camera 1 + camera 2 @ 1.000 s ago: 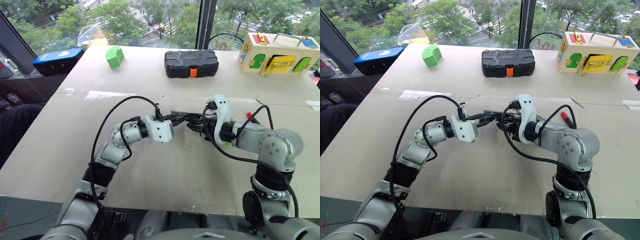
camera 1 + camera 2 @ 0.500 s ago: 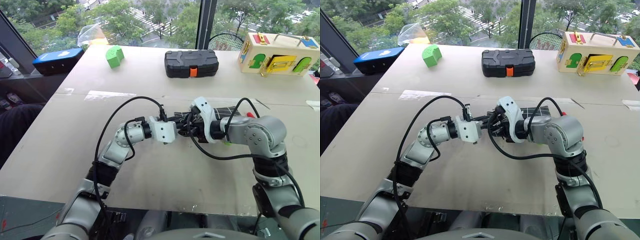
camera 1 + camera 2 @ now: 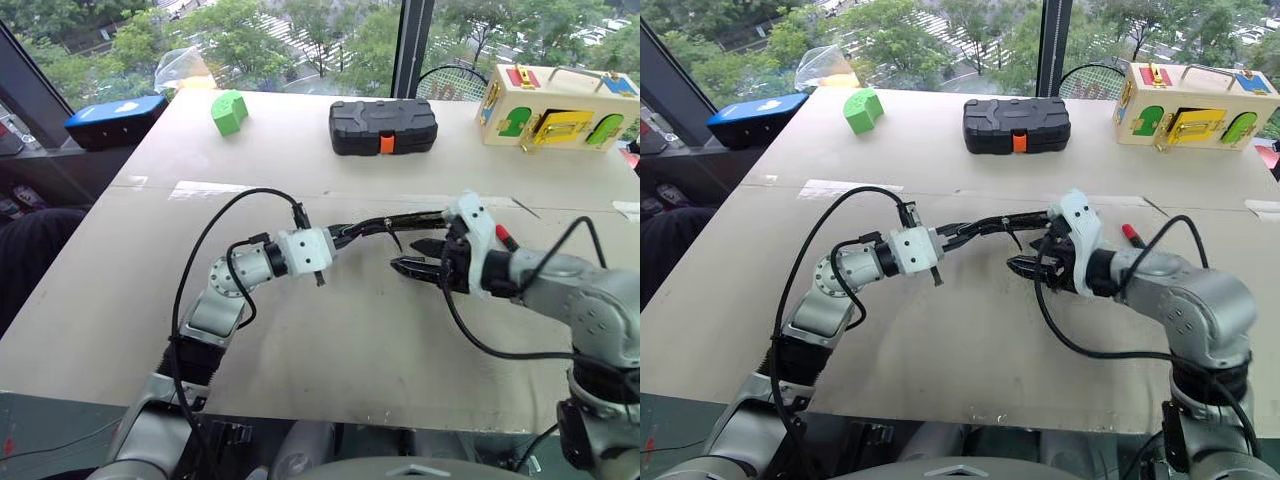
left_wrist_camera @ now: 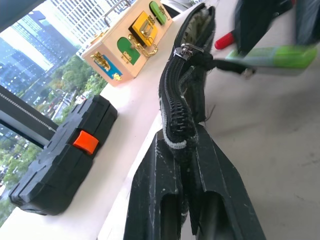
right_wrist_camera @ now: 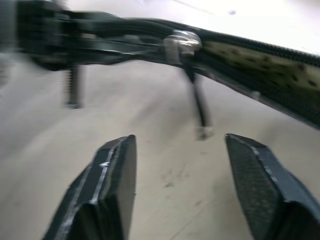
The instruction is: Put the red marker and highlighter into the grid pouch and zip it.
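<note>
Pale beige tabletop point(image 3: 330, 340) by a big window, trees outside. Left gripper point(image 4: 182, 150) pinches one end of the black grid-lined fabric pouch point(image 3: 400, 222), holding it up off the table. Right gripper point(image 3: 418, 256) hangs just beneath with fingers apart, gripping nothing. Red-capped marker point(image 3: 505, 237) lies behind the right wrist. Left wrist view catches the stubby light-green highlighter point(image 4: 280, 56); right wrist view shows the dangling zipper cord point(image 5: 199, 107).
</note>
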Tool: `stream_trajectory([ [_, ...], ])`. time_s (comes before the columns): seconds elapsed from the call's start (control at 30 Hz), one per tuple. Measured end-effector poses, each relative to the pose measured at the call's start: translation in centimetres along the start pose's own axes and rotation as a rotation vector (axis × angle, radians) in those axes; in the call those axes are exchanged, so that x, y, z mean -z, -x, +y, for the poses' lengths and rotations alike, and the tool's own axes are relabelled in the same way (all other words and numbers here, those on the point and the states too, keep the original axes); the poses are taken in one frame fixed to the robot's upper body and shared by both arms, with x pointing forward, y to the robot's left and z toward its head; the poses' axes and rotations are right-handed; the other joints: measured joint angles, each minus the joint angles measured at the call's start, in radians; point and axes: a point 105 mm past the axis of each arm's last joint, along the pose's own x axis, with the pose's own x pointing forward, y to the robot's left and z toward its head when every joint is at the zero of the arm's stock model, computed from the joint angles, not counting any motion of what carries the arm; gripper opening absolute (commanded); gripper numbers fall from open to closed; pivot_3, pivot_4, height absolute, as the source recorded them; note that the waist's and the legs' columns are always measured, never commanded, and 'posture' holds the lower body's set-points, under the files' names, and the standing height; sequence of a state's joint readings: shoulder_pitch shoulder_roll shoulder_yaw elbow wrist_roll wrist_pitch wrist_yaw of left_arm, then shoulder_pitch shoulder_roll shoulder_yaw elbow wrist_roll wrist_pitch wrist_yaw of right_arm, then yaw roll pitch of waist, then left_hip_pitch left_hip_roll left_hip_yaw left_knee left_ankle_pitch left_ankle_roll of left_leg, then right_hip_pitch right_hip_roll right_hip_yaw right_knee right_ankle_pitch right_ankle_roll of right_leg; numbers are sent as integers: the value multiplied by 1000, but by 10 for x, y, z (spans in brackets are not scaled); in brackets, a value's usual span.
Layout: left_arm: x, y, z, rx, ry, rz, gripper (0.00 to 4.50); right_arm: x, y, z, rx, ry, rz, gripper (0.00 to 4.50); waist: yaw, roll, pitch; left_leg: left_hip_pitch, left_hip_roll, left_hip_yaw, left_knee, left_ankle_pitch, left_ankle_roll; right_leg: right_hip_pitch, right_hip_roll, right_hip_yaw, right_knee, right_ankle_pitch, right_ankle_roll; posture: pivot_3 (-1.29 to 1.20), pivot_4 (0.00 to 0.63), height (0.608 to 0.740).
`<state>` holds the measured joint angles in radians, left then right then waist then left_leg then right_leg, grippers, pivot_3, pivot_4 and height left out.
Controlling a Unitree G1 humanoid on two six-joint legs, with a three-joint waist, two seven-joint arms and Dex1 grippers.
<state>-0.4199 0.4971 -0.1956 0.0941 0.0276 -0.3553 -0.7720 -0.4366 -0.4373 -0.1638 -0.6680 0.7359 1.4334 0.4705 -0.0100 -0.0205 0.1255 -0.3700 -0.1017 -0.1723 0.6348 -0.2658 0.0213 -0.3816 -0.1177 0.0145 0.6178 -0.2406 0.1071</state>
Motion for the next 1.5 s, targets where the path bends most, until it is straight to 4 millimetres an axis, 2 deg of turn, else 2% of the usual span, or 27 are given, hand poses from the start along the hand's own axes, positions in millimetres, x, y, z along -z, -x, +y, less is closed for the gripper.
stream_trajectory([
  [0.1,0,0,0,1,7,-3,0,-8,13,-11,101,-17,-60,400,1,0,0,0,0,0,0,0,1,0,0,0,0,0,0,0,150,740],
  [0.13,0,1,0,3,7,-4,0,-8,14,-14,122,-28,-70,45,1,0,0,0,0,0,0,0,0,0,0,0,0,0,0,0,150,740],
  [0.37,-1,1,0,17,2,-4,0,-13,3,-36,255,-142,-106,45,0,0,0,0,0,0,0,2,-3,0,0,0,0,0,0,0,150,740],
  [0.5,-1,1,0,26,0,-6,0,-14,-2,-42,276,-176,-103,45,2,0,0,0,0,0,0,2,-3,0,0,0,0,0,0,0,150,740],
  [0.6,-2,0,0,26,1,-10,0,-5,-9,-48,315,-129,-13,45,0,1,0,0,0,0,0,2,-3,0,0,0,0,0,0,0,150,740],
  [0.7,-4,-1,-1,25,4,-21,0,4,-21,-51,362,81,103,45,-2,1,0,0,0,1,0,2,-3,0,0,0,0,0,0,0,150,740],
  [0.73,-4,-1,-1,25,4,-23,0,4,-23,-50,359,95,107,45,-3,1,0,0,0,1,0,2,-3,0,0,0,0,0,0,0,150,740],
  [0.8,-5,-2,-2,24,8,-28,0,5,-33,-46,337,256,141,45,-4,1,1,0,0,1,0,2,-3,0,0,0,0,0,0,0,150,740],
  [0.87,-5,-3,-3,28,12,-32,0,-1,-47,-40,304,520,154,45,-5,1,1,1,0,1,0,2,-3,0,0,0,0,0,0,0,150,740],
  [0.97,-6,-4,-6,37,16,-35,0,-2,-55,-39,270,764,180,45,-3,0,1,0,0,0,0,2,-3,0,0,-1,-1,0,1,0,150,740],
  [1.07,-5,-4,-6,36,20,-33,0,4,-59,-45,209,992,239,1306,0,0,1,0,0,0,1,2,-3,1,0,-1,-2,0,1,0,150,740],
  [1.13,-4,-4,-6,36,22,-30,0,8,-57,-51,188,1064,270,2406,-1,0,1,0,0,0,0,2,-3,0,0,-1,-2,0,0,0,150,740],
  [1.23,-3,-4,-6,36,26,-27,0,6,-54,-55,188,1145,286,3586,-1,0,1,0,0,0,0,2,-3,0,0,-1,-2,0,0,0,150,740],
  [1.27,-3,-4,-6,36,27,-25,0,6,-54,-56,186,1165,288,3820,-1,0,1,0,0,0,0,2,-3,0,0,-1,-2,0,0,0,150,740],
  [1.3,-2,-4,-7,37,28,-25,0,5,-54,-54,170,1200,287,4449,-1,0,1,0,0,0,0,2,-3,0,0,-1,-2,0,0,0,150,740],
  [1.43,-2,-5,-7,38,32,-25,0,5,-51,-54,154,1212,288,4449,3,0,1,0,0,0,0,2,-3,0,0,-1,-2,0,0,0,150,740],
  [1.5,-2,-5,-7,37,36,-26,0,6,-46,-50,155,1132,274,4449,6,-1,1,0,0,0,0,2,-3,0,0,-1,-2,0,0,0,150,740],
])
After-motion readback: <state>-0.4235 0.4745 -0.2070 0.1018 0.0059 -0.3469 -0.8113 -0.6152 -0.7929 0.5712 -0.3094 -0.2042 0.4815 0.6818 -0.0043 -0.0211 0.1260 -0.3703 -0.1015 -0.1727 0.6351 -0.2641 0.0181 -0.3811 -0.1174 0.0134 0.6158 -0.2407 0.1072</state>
